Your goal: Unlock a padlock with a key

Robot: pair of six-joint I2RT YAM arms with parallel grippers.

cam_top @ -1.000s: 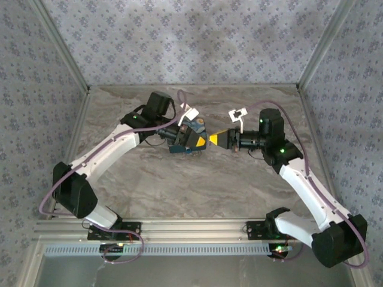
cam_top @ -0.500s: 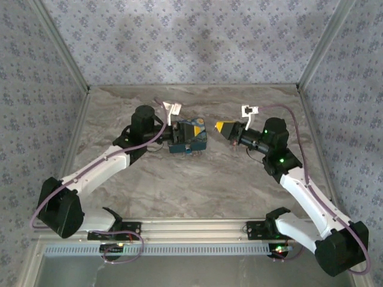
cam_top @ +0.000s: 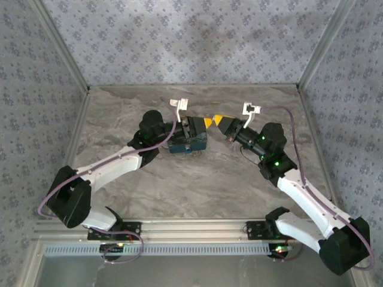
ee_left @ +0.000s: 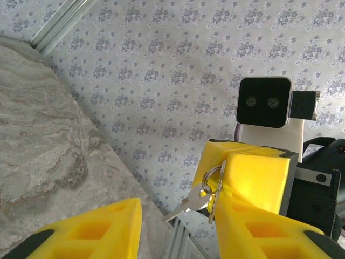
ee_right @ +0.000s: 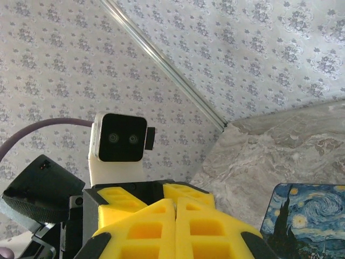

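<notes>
Right gripper (ee_right: 176, 206), bottom centre of the right wrist view: 2 yellow fingers pressed flat together, clamped on a key ring (ee_left: 214, 181). Left gripper (ee_left: 175, 226), along the bottom edge of the left wrist view: 2 fingers spread wide apart. From above, both tips close together at upper centre, over the marbled table (cam_top: 197, 179). Blue starry box (cam_top: 188, 142) flat on the table, left of centre, partly under the left gripper. Key (ee_left: 186, 206) dangling off the ring at lower centre, blade pointing lower left.
</notes>
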